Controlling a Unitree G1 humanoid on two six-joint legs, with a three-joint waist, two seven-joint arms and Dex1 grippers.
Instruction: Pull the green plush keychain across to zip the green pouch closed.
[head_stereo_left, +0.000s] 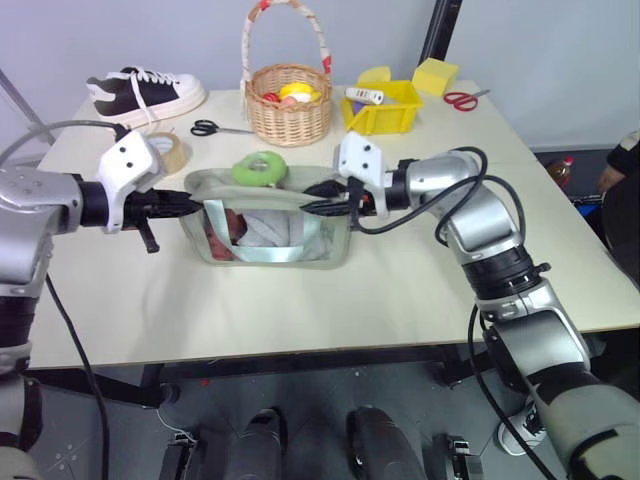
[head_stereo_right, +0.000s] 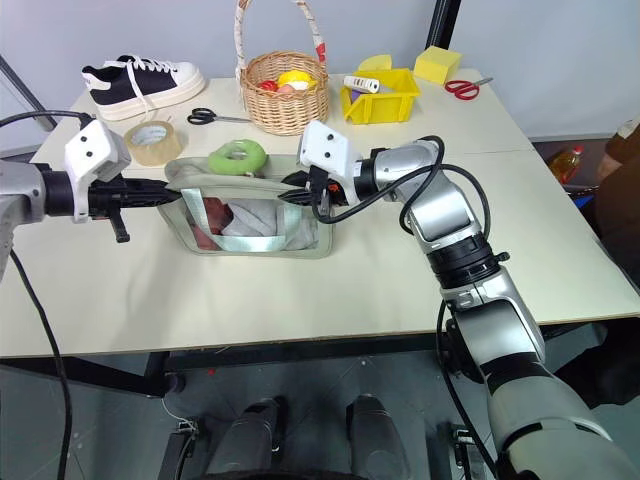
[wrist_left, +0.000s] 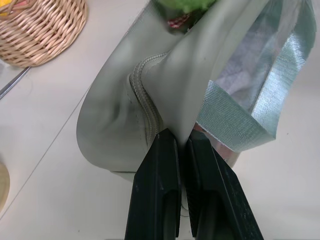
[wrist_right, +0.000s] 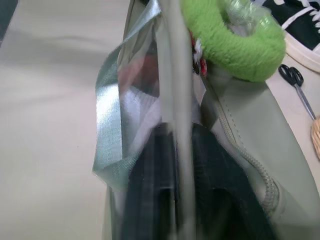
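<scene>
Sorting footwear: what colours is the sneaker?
Black with white sole and laces, clearest in the left eye view.

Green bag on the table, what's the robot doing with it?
The robot is working at zipping it up. Its left gripper is shut on one end of the green pouch, pinching the fabric beside the zipper. Its right gripper is at the other end, a fold of fabric between its fingers. The green plush keychain sits on top, not gripped.

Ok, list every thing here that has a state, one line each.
green pouch: upright on the table, top still unzipped.
green plush keychain: lying on the pouch's top, not held.
left gripper: shut on the pouch's end fabric.
right gripper: at the pouch's other end, fingers either side of its wall.
scissors: closed, flat.
wicker basket: upright, filled.
</scene>
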